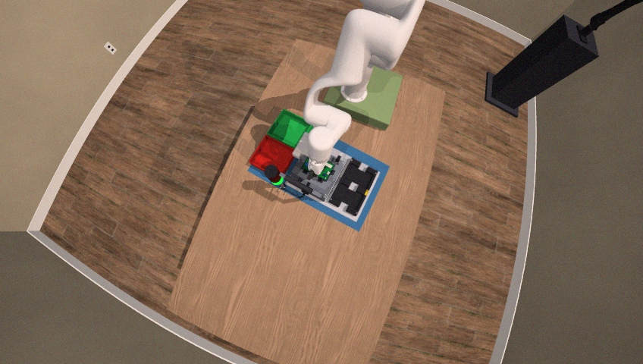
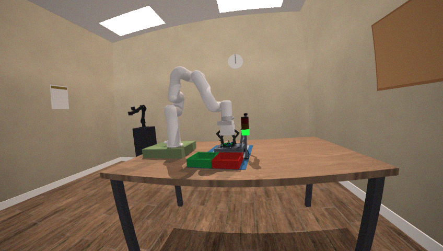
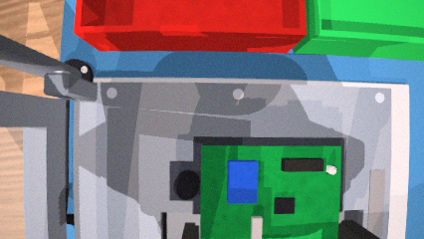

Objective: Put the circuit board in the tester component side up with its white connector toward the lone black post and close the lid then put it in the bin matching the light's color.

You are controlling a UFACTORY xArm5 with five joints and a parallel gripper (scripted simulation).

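Observation:
The green circuit board (image 1: 324, 173) (image 3: 214, 174) lies component side up in the grey tester (image 1: 323, 191) (image 2: 228, 150) (image 3: 378, 124). The board's blue part and black chips show in the wrist view; the pins are not clearly visible. The tester's lid (image 1: 297, 183) (image 2: 242, 140) stands raised on one side. My gripper (image 2: 228, 144) (image 3: 271, 231) is open, pointing straight down, with its fingertips low on either side of the board. The signal light (image 1: 277, 180) (image 2: 245, 132) glows green. The green bin (image 1: 288, 127) (image 2: 201, 161) (image 3: 368, 25) and the red bin (image 1: 271, 155) (image 2: 228, 161) (image 3: 194, 20) hold no board.
The tray (image 1: 347, 191) with black inserts lies beside the tester, away from the bins, and holds no board. A blue mat (image 1: 382, 165) lies under the tester and tray. The bins stand side by side close to the tester. The signal tower rises near the red bin.

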